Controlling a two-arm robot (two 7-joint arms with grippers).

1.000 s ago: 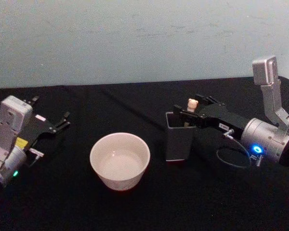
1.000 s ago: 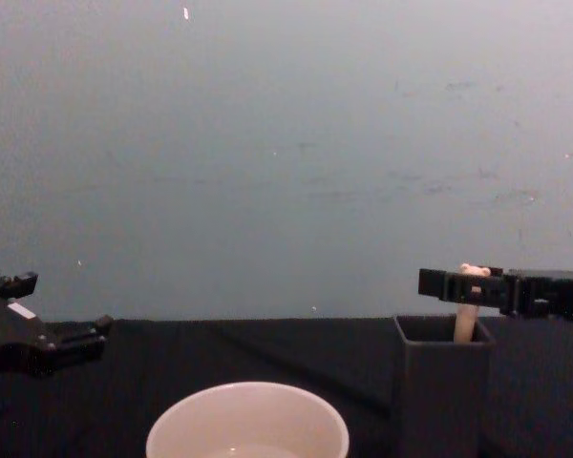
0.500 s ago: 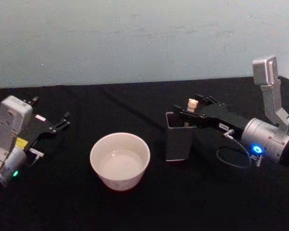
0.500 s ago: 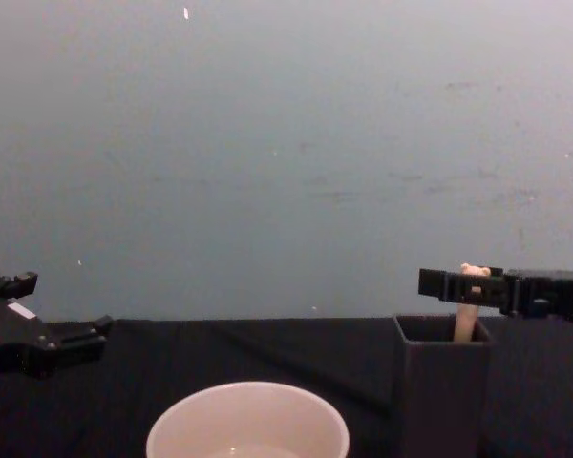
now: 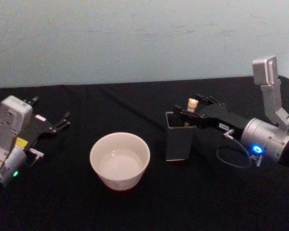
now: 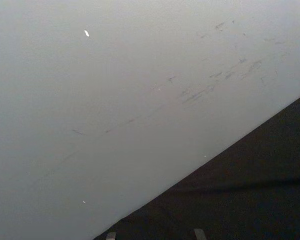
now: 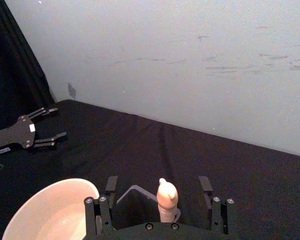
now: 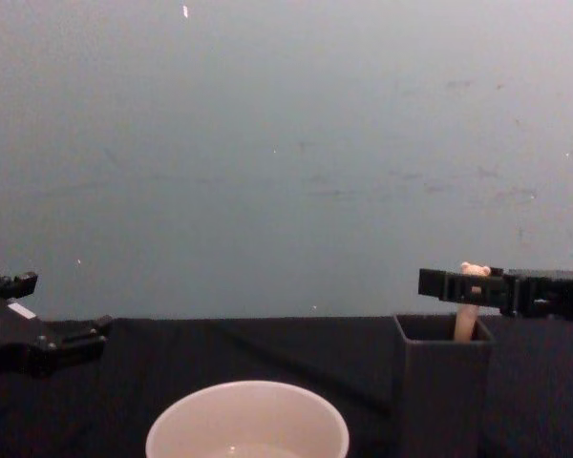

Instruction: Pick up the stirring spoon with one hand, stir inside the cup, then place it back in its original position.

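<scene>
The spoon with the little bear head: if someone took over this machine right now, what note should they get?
Right tool: open, its fingers either side of the cream bear-topped stirring spoon, not closed on it.
Left tool: open, parked at the left of the black table.
The spoon stands upright in the dark grey square holder; the wide cream-white round cup sits just left of it.
Done: the reach to the spoon.
Left: close, lift, stir in the cup, put the spoon back in the holder.

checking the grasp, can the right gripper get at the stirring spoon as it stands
Probably yes: the right gripper is open, its fingers either side of the stirring spoon handle standing clear above the dark holder, nothing between.
</scene>
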